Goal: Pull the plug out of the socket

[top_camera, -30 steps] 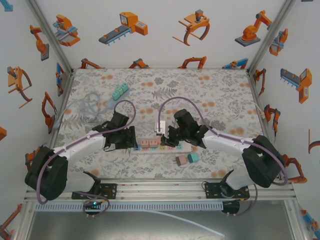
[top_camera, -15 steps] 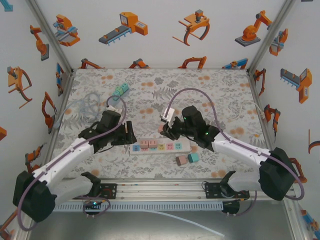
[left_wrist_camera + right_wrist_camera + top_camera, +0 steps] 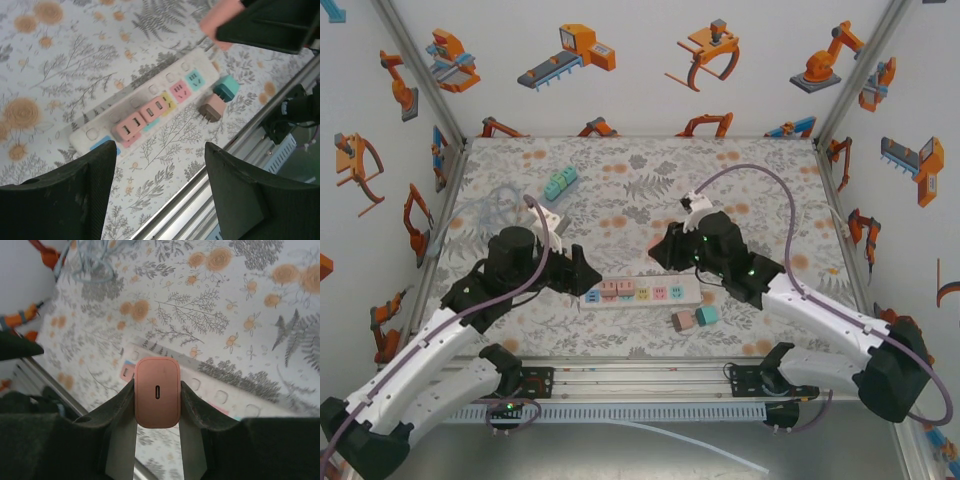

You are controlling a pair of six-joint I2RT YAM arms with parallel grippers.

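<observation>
The pink plug [image 3: 157, 392] is squeezed tight between the right gripper's [image 3: 663, 252] jaws, clear of the power strip [image 3: 150, 107] below them. The left gripper [image 3: 160, 187] hangs with its jaws wide apart and nothing in them, above the strip.

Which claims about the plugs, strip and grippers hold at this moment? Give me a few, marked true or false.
1. The right gripper grips a pink plug lifted clear of the power strip. True.
2. The left gripper is clamped on the strip. False: its fingers are spread wide and apart from the strip.
3. Two seated pink plugs sit side by side in the strip. True.
4. The loose teal plug and loose pink plug lie on the strip's far side. False: they lie on its near side, by its right end.
</observation>
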